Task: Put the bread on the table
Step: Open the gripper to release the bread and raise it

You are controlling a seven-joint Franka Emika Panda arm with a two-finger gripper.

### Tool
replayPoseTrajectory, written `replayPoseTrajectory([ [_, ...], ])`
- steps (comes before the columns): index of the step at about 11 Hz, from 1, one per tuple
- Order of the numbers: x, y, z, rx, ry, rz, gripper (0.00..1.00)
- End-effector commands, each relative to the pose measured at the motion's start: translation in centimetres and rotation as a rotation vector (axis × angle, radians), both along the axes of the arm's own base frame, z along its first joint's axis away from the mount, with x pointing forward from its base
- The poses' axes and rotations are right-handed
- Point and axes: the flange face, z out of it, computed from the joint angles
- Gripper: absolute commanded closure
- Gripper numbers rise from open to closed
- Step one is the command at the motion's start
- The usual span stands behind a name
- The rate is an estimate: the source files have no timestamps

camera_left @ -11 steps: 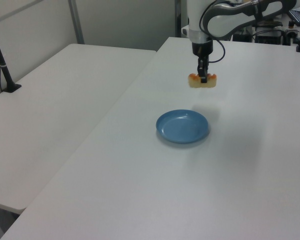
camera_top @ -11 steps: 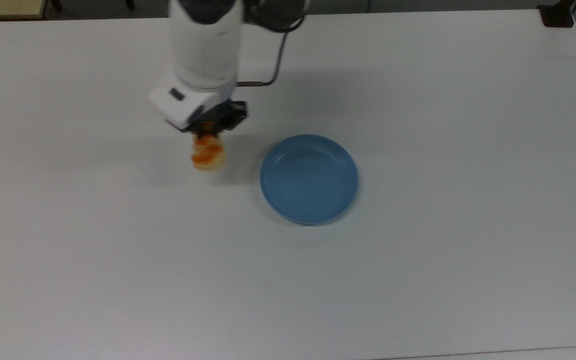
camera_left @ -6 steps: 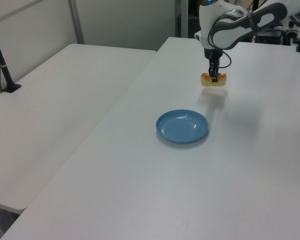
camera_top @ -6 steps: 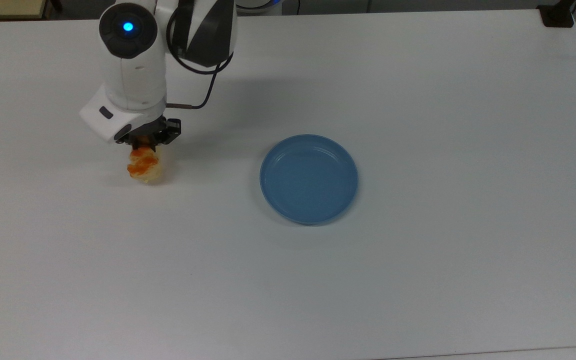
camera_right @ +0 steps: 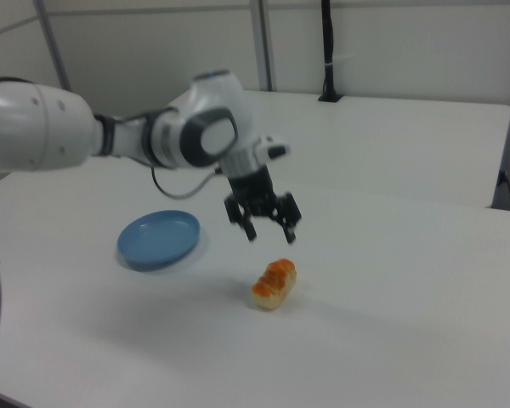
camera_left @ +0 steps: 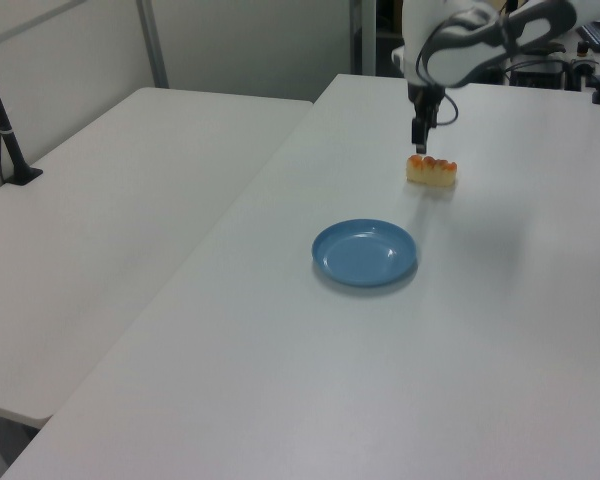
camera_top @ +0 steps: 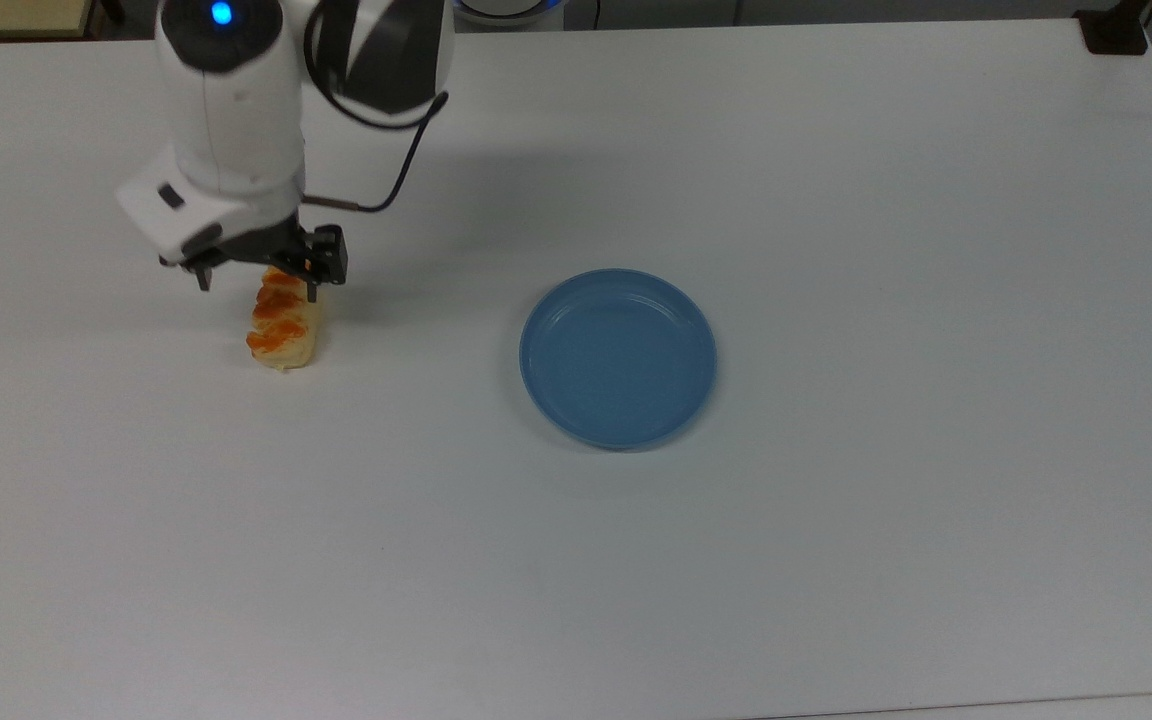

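Note:
The bread (camera_top: 280, 327), pale yellow with orange-glazed bumps, lies on the white table (camera_top: 836, 560) at the top view's left, well apart from the blue plate. In the left view the bread (camera_left: 431, 170) rests beyond the plate, and in the right view the bread (camera_right: 274, 283) lies flat in front of the arm. My gripper (camera_top: 256, 277) hangs open just above the bread's far end, its two black fingers spread and holding nothing. The right view shows the gripper (camera_right: 271, 234) a short way above the bread, not touching it.
An empty round blue plate (camera_top: 618, 357) sits near the table's middle. A second white table (camera_left: 100, 210) stands at the left view's left with a black post (camera_left: 2, 120) on it. The arm's white body (camera_top: 226, 110) and cable rise over the table's far edge.
The gripper carried the bread leftward in the top view away from the plate, lowered it onto the table, opened, and rose slightly. The bread now lies free.

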Motion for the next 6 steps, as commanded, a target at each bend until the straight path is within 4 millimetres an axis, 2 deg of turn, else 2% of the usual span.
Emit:
replayPoseTrajectory([
  [1,-4.2,4.8,11.8,0.090,-0.062,-0.142,0.00],
  [2,-5.4,6.2,14.9,0.123,-0.071,-0.131,0.00],
  [3,-6.1,8.9,17.2,0.164,-0.050,-0.105,0.00],
  [4,-7.0,9.8,19.4,0.204,-0.027,-0.112,0.00],
  [6,-7.7,10.6,20.4,0.273,0.013,-0.108,0.00],
])
